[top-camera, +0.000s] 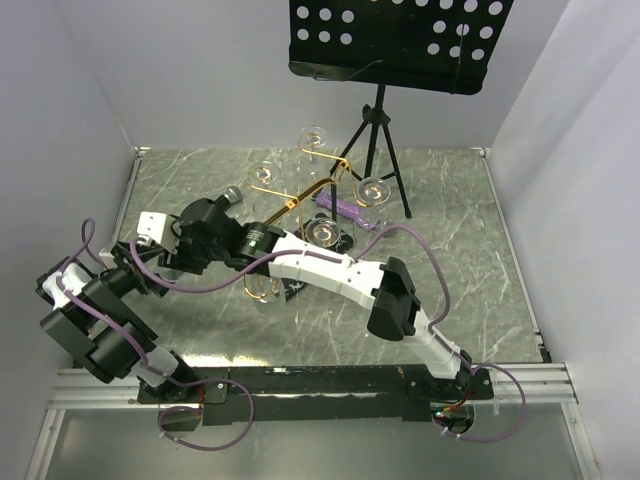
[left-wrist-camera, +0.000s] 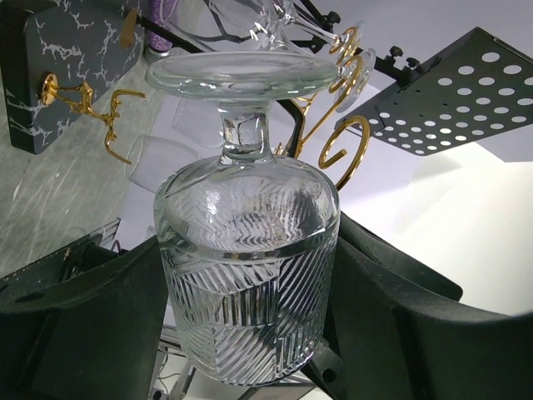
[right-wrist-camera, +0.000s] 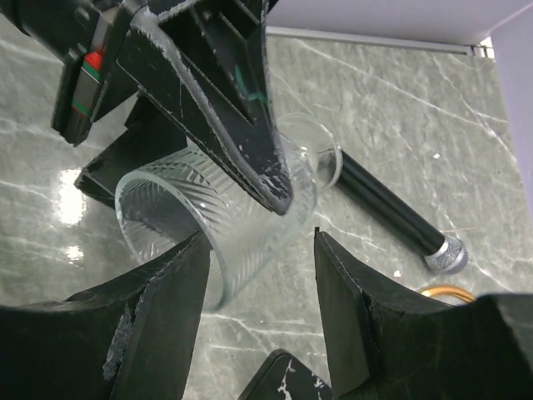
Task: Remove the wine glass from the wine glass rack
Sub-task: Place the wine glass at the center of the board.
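Wine glass [left-wrist-camera: 241,208]: clear cut glass with chevron and hatch facets on the bowl, a short thick stem and a wide flat foot. It's off the wine glass rack [top-camera: 290,205] and held over the table [top-camera: 450,280] at the left side, lying sideways. The foot points toward the rack and the open rim toward the right wrist camera.

Left gripper [left-wrist-camera: 248,275] is clamped across the bowl, one finger on each side. Right gripper [right-wrist-camera: 260,250] has its jaws spread, flanking the rim end of the same glass. I can't tell if either finger touches it.

Counts: one glass in hand, and from the top I see five hanging glasses [top-camera: 314,137] on the rack's gold curled arms. There's one rack, with a black, white-veined base [left-wrist-camera: 58,67], and two arms, both meeting at the glass.

Around it: a black music stand [top-camera: 395,35] on a tripod sits just behind the rack. A purple textured item [top-camera: 342,208] lies beside the rack base. A black cylinder with a silver tip [right-wrist-camera: 387,208] lies on the table just past the foot of the glass. The gold curls of the rack sit close to the foot in the left wrist view.
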Motion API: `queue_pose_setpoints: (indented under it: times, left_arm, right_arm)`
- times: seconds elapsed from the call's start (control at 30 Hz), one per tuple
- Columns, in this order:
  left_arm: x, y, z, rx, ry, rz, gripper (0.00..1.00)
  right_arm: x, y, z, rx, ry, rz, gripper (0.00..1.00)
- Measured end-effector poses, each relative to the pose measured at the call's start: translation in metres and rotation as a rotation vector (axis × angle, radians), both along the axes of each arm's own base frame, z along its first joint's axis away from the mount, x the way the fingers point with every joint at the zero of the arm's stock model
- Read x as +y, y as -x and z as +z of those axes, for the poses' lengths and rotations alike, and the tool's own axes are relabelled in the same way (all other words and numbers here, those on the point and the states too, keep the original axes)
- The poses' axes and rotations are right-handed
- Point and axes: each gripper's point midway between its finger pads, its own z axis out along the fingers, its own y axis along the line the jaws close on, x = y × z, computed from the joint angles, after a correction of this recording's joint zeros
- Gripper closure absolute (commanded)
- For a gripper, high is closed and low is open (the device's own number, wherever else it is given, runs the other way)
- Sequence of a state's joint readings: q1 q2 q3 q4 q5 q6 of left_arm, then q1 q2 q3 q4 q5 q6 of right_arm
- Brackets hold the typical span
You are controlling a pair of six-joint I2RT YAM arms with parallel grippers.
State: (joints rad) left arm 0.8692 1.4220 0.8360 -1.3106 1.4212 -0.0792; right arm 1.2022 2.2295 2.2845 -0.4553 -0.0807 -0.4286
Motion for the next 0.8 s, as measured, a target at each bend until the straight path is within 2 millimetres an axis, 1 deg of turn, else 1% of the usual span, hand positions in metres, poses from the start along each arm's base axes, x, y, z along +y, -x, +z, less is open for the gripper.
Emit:
queue_pose_setpoints:
  times: [0.07, 0.17, 0.23, 0.33, 0.43, 0.5, 0.53, 0.57, 0.63, 0.7, 0.73, 0.77, 0.8]
  left_arm:
    - [0.000, 0.000, 0.000, 0.003, 0.004, 0.000, 0.99]
    - [-0.002, 0.001, -0.002, 0.013, 0.016, 0.001, 0.99]
    - [-0.003, 0.002, -0.002, 0.024, 0.028, 0.002, 0.99]
    - [-0.005, 0.004, -0.004, 0.048, 0.060, 0.009, 0.99]
    - [-0.005, 0.006, -0.007, 0.101, 0.119, 0.028, 0.99]
    - [-0.006, 0.006, -0.007, 0.140, 0.161, 0.036, 0.98]
    - [-0.006, 0.006, -0.005, 0.161, 0.187, 0.040, 0.91]
    - [-0.006, 0.006, -0.003, 0.180, 0.208, 0.043, 0.81]
    - [-0.006, 0.006, -0.002, 0.206, 0.235, 0.047, 0.42]
    - [-0.005, 0.006, -0.001, 0.212, 0.242, 0.052, 0.17]
    - [-0.004, 0.005, -0.001, 0.213, 0.244, 0.054, 0.07]
    - [-0.002, 0.005, 0.000, 0.205, 0.236, 0.056, 0.01]
    - [0.000, 0.003, 0.002, 0.180, 0.219, 0.059, 0.00]
  right_arm:
    - [0.003, -0.002, -0.009, -0.004, 0.013, -0.002, 0.42]
    - [0.006, -0.002, -0.011, -0.014, 0.010, -0.009, 0.47]
    - [0.008, -0.005, -0.011, -0.024, 0.001, -0.022, 0.52]
    - [0.012, -0.007, -0.017, -0.031, 0.002, -0.034, 0.61]
    - [0.014, -0.008, -0.020, -0.061, 0.015, -0.048, 0.74]
    - [0.014, -0.009, -0.020, -0.088, 0.023, -0.055, 0.87]
    - [0.014, -0.011, -0.018, -0.106, 0.023, -0.058, 0.96]
    - [0.014, -0.013, -0.016, -0.124, 0.023, -0.062, 1.00]
    - [0.014, -0.014, -0.015, -0.143, 0.027, -0.061, 1.00]
    - [0.016, -0.015, -0.013, -0.150, 0.017, -0.063, 1.00]
    - [0.016, -0.015, -0.012, -0.152, 0.013, -0.063, 1.00]
    - [0.017, -0.016, -0.011, -0.155, 0.003, -0.066, 1.00]
    - [0.019, -0.017, -0.009, -0.151, -0.013, -0.073, 1.00]
